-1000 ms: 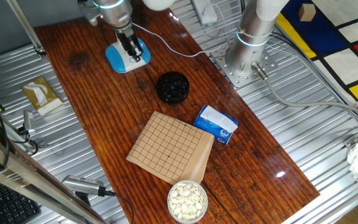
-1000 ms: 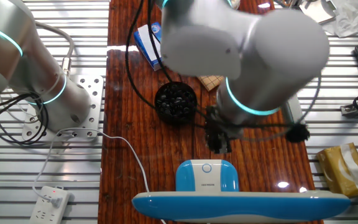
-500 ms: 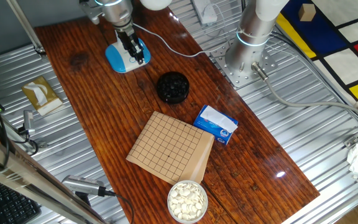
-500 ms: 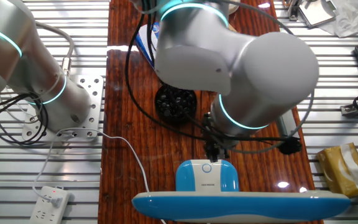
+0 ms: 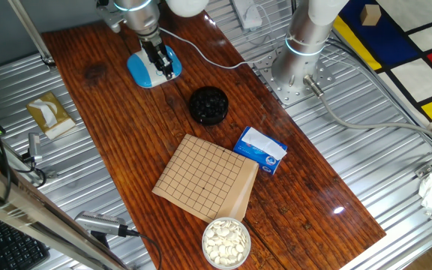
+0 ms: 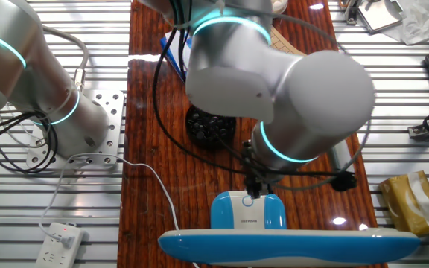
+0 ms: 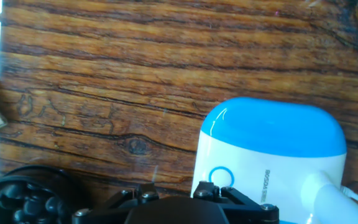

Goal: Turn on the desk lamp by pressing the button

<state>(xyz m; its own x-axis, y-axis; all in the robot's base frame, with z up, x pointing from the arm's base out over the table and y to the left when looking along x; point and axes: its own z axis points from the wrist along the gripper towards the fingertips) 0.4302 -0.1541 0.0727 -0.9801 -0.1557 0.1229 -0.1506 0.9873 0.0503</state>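
The desk lamp's round light-blue base stands at the far left end of the wooden table. In the other fixed view the base sits behind the lamp's long blue-and-white head. The button is a blue ring on the white patch of the base. My gripper hangs right over that patch; in the other fixed view its dark fingertips are at the button. In the hand view the gripper's two black fingers show at the bottom edge, parted.
A black bowl of dark stones stands close to the lamp, also in the hand view. A go board, a blue box and a bowl of white stones lie further along. The lamp's white cord runs to a power strip.
The gripper was already over the lamp base and has come down a little over the white patch, its fingertips now at the button. The lamp has not moved.
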